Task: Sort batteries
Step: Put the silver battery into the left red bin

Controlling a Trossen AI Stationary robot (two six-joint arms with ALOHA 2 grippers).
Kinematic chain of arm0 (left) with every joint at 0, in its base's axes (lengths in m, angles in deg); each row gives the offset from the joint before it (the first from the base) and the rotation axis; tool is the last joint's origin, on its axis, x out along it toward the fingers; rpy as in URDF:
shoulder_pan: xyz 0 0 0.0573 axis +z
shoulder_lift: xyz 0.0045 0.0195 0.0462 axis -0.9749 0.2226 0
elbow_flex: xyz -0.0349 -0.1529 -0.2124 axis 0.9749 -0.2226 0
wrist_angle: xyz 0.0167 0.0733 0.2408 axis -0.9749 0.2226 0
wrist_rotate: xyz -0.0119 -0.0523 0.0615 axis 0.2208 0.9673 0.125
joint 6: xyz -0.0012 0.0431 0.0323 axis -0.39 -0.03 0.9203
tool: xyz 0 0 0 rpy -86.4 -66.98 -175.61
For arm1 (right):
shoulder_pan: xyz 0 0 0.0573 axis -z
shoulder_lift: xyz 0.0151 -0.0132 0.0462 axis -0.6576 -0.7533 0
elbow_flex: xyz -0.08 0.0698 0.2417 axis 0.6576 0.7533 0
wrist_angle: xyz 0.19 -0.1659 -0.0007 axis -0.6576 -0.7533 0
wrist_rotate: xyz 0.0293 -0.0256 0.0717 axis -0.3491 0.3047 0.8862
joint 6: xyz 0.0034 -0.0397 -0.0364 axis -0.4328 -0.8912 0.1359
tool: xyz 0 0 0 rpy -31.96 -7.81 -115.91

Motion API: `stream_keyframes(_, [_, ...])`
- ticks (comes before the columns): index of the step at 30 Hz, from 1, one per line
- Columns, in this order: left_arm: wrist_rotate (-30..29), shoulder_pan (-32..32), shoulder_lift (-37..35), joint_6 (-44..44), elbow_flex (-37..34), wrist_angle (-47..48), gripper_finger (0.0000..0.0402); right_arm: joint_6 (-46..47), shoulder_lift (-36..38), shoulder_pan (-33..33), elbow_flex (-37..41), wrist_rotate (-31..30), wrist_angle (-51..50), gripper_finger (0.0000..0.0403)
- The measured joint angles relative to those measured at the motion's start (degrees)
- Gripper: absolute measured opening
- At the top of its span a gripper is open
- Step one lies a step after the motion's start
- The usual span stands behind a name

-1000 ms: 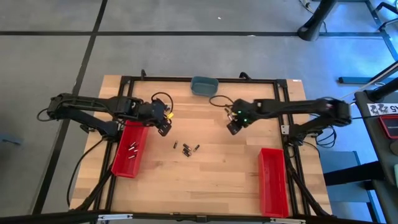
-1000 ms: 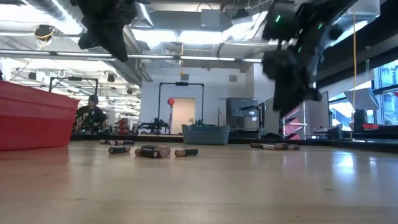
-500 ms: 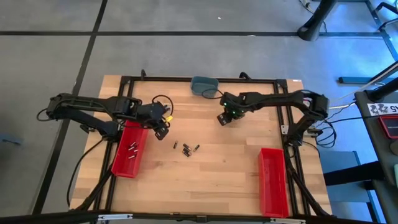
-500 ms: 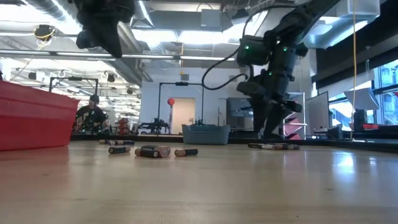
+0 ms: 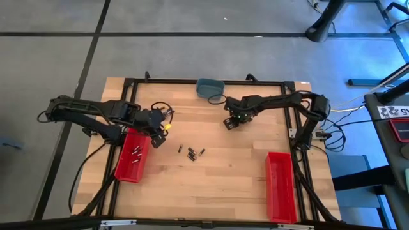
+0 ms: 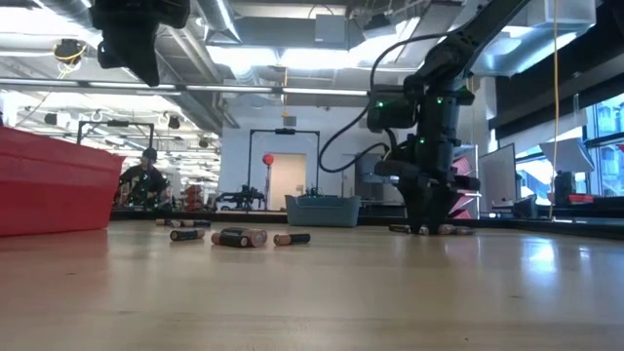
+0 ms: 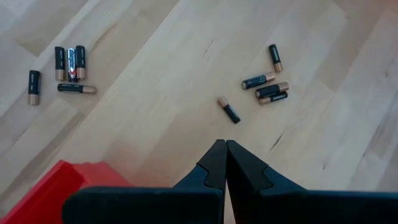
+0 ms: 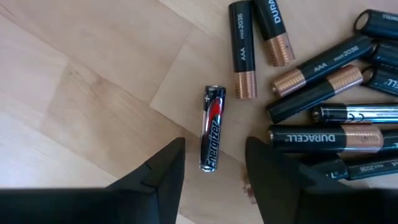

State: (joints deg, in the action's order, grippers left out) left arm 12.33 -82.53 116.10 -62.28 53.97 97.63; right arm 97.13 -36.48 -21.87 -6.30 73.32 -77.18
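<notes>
We look down on a pale wooden table point(image 5: 217, 179) framed by black rails, standing on a grey floor. The low view shows a bright workshop behind it, with a person point(image 6: 144, 177) seated far off.

A red bin point(image 5: 133, 154) at nine o'clock on the table holds a few batteries point(image 5: 135, 153). A second red bin point(image 5: 280, 185) lies at four o'clock; we cannot see anything in it. A grey-blue dish point(image 5: 209, 88) sits at twelve o'clock, at the table's far edge.

A loose cluster point(image 5: 192, 153) of small dark cylinders with copper ends lies near the table's centre. Another pile point(image 8: 323, 118) lies under the right tool point(image 8: 214, 163); beside it is one silver, black and red battery point(image 8: 212, 128).

The right tool hangs low with fingers spread, released, the silver battery lying between the tips, at one o'clock from the centre. The left tool point(image 5: 157, 131) is clenched, fingers point(image 7: 214, 163) pressed together on nothing, above the table beside the left bin's far end.
</notes>
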Motion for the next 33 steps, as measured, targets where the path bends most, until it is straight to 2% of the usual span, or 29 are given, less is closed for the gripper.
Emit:
stream_keyframes(4, [-0.3,0.0,0.0,0.0,0.0,0.1,0.0001,-0.4,-0.1,-0.2,0.1,-0.2,0.6,0.0134])
stream_keyframes(11, [-1.8,0.0,0.0,-0.2,0.0,0.1,0.0001,-1.6,-0.4,-0.1,0.1,2.0,1.8,0.0018])
stream_keyframes(17, [-5.7,-0.5,-0.6,-2.8,-0.7,-2.8,0.0002,-1.3,1.3,-3.3,0.5,3.7,8.1,0.0028])
stream_keyframes(22, [-6.2,-1.0,-5.8,-2.9,-7.5,-20.3,0.0037,-1.3,6.0,-9.6,0.4,6.4,21.3,0.0014])
stream_keyframes(26, [-6.6,-0.9,-10.4,-1.3,-15.0,-38.6,0.0094,0.6,8.5,-15.0,0.3,5.1,40.1,0.0017])
stream_keyframes(31, [-6.5,-1.0,-11.9,3.5,-22.7,-64.1,0.016,1.5,8.9,-20.2,0.1,-0.5,66.2,0.0015])
stream_keyframes(33, [-6.5,-0.9,-11.7,4.8,-24.1,-70.0,0.0184,0.6,8.9,-21.2,-1.6,-3.7,68.6,0.0014])
